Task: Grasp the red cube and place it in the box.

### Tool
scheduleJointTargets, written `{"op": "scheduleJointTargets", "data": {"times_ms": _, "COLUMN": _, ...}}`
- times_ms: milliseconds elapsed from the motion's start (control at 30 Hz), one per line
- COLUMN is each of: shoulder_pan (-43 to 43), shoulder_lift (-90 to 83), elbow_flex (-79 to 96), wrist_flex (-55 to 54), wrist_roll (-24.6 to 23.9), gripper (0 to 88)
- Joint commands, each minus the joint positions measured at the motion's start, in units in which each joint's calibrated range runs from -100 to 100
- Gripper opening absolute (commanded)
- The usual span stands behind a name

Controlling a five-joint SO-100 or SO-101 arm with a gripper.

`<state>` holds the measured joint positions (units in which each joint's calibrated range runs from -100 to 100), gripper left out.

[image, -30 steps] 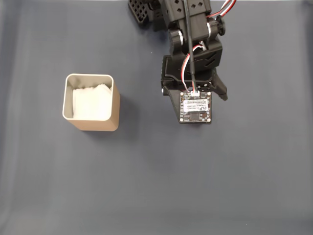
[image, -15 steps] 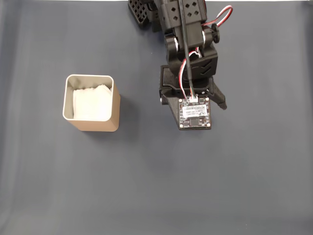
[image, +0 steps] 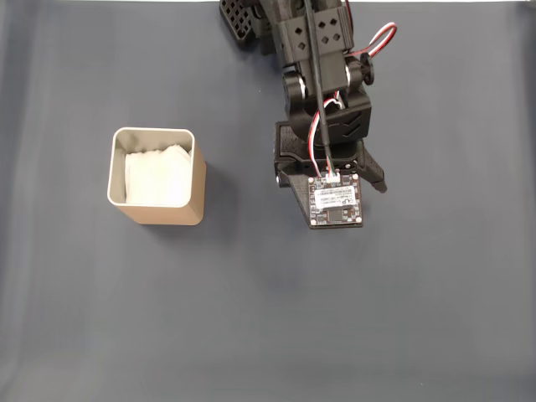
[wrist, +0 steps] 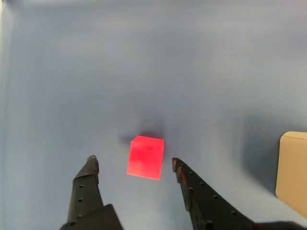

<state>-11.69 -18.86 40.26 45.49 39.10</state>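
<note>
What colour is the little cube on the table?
Bright red. The red cube shows best in the wrist view, sitting on the blue-grey table.

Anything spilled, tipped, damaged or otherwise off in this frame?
Nothing stands out. The box stands upright on the table with its white lining inside, and the red cube sits flat and intact on the cloth between the open fingers of the gripper.
</note>
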Motion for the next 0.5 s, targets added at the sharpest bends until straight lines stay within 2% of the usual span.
{"op": "scheduleJointTargets", "data": {"times_ms": 0, "shoulder_pan": 0.5, "shoulder_lift": 0.1, "elbow_flex": -0.6, "wrist_flex": -1.1, "wrist_roll": 0.0, "gripper": 38.6}}
{"op": "scheduleJointTargets", "data": {"times_ms": 467, "shoulder_pan": 0.2, "shoulder_lift": 2.4, "elbow_flex": -0.1, "wrist_flex": -2.1, "wrist_roll": -1.1, "gripper": 38.6}}
